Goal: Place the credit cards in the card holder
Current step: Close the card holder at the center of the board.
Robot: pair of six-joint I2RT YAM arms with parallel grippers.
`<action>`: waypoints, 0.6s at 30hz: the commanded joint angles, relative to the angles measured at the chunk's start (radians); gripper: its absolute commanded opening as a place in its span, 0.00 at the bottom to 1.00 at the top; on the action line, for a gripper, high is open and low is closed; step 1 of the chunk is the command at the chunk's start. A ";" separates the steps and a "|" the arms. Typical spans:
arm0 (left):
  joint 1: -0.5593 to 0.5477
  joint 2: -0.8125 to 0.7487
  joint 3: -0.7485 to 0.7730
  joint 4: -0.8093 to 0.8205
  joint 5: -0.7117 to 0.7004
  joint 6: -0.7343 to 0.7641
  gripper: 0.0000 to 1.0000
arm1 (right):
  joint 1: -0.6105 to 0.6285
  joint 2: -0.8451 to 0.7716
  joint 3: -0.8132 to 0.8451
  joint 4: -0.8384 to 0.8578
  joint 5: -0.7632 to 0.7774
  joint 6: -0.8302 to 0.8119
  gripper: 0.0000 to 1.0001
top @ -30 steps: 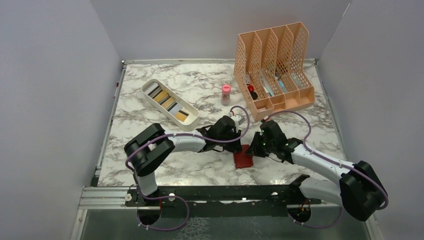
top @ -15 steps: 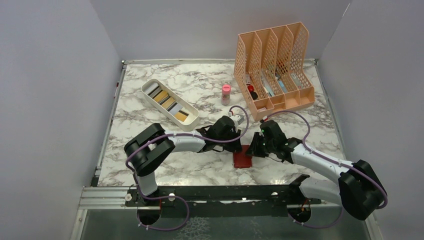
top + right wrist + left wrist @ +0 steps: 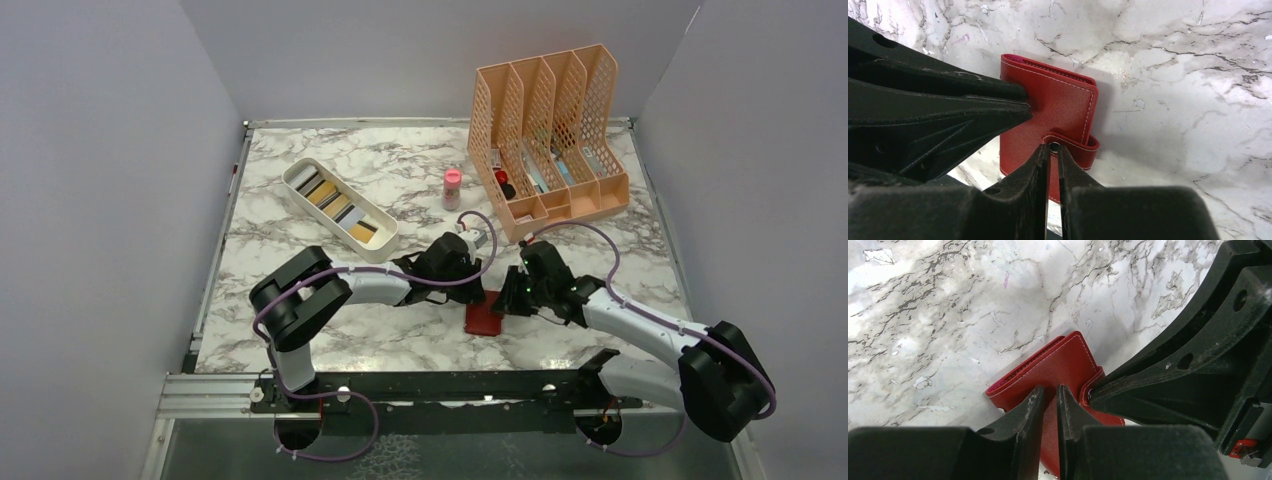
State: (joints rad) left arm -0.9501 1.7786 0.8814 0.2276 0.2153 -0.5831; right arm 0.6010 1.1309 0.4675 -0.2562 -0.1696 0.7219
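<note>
Because the red leather card holder (image 3: pixel 1053 107) is light, soft and floppy at its fold, a pinch on the snap strap (image 3: pixel 1074 142) or a cover edge suits it. It lies on the marble counter (image 3: pixel 400 185) between the arms. The right tool (image 3: pixel 1053 148) is pressed together on the strap's end. The left tool (image 3: pixel 1050 390) is almost closed over the cover; clamping or not, I cannot tell. The holder's pockets are hidden, and the card-like slips (image 3: pixel 340 208) in the white oblong tray (image 3: pixel 322 213) are too small to identify.

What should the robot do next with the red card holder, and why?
Probably the right end effector should gently tug the strap loose. The card holder is closed, that strap looks pinched, and the left end effector seems to grip the holder steady.
</note>
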 commanded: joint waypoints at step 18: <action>-0.014 -0.201 -0.169 -0.088 -0.059 -0.068 0.53 | 0.003 -0.039 0.037 -0.058 0.022 -0.006 0.18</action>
State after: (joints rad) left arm -0.9577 1.5784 0.7422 0.0788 0.1471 -0.6277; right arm 0.6010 1.0958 0.4683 -0.3016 -0.1661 0.7238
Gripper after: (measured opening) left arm 0.509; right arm 0.178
